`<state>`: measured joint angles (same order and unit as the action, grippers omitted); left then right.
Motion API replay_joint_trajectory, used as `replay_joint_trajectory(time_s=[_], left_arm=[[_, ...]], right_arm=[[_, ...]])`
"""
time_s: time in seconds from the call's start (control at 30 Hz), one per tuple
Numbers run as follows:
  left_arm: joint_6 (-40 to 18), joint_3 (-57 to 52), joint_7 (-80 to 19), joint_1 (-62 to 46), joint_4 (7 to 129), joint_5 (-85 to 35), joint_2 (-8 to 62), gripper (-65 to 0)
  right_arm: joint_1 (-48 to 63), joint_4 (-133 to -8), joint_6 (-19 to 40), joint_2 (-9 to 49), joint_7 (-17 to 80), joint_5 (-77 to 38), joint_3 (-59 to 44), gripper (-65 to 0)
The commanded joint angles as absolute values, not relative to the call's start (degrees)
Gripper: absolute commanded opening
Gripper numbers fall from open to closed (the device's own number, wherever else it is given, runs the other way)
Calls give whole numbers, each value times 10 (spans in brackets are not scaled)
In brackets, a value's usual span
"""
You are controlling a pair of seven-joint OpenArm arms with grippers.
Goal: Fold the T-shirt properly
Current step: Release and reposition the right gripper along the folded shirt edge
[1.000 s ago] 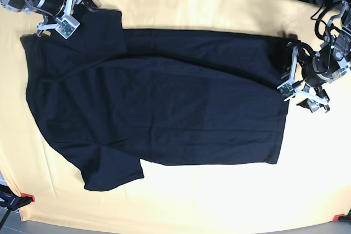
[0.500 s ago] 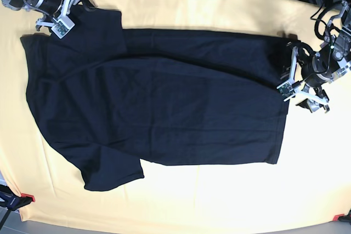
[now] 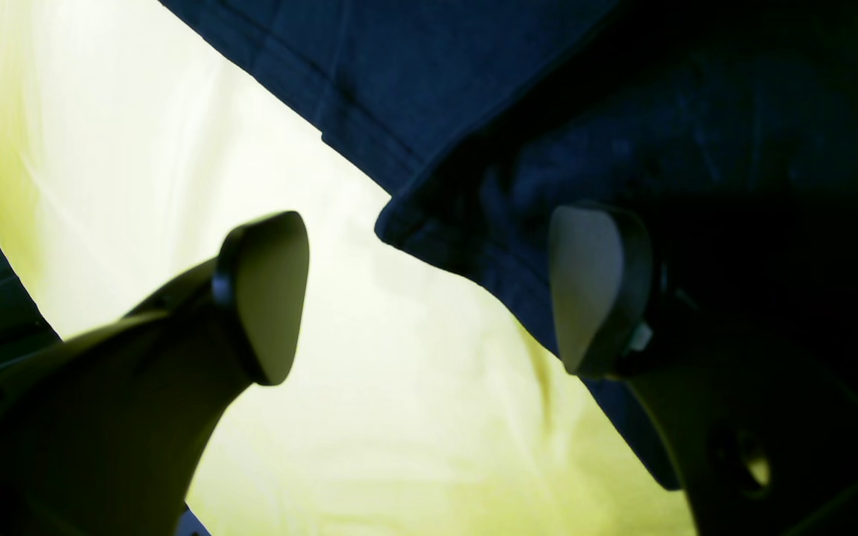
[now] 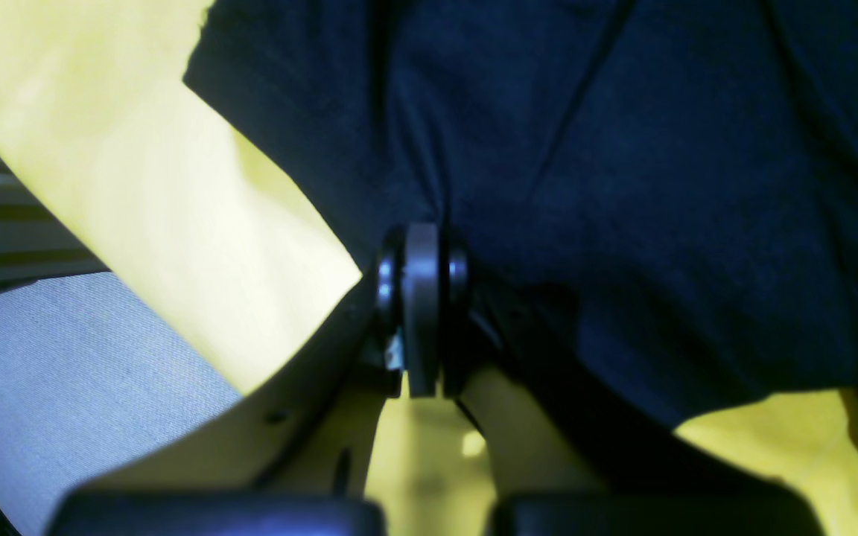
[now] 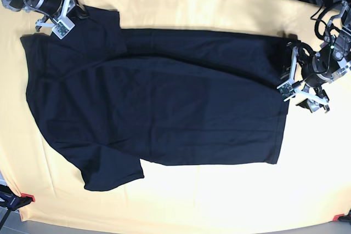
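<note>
T-shirt (image 5: 159, 102): plain black, no pattern; reads dark navy in both wrist views.
Table cover (image 5: 219, 201): plain warm yellow; washed out to pale lemon in the left wrist view.
Left gripper (image 3: 429, 294) pads: pale grey faces, black rims.
Right gripper (image 4: 421, 298) pads: grey, dark rims.
Corner clips (image 5: 27, 197): red.
Floor (image 4: 64, 357): pale grey-blue, finely speckled.

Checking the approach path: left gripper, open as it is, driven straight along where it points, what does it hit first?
Probably the T-shirt: its corner lies ahead between the fingers of the left gripper, with the yellow tablecloth under it. Depth is unclear; the cloth may come first.
</note>
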<state>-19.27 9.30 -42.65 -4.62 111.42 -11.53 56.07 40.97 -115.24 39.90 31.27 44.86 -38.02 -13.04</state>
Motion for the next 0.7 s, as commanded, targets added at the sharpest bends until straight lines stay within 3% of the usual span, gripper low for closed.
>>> replay_joint_trajectory(time_s=[0.0,0.23,0.67], left_arm=[[-188,86,-420,-39,1120,-111,573,-156],[-188,86,-420,-39,1120,-111,573,-156],[-188,86,-421,-39,1120,-111,573,-156]], right_arm=[[411,-1173,400,321,441,-387,-135,-650],[384,-1242,400,321,441,-345,-136,-650],[248,-1237,400,322,416,-327,-136,-650]])
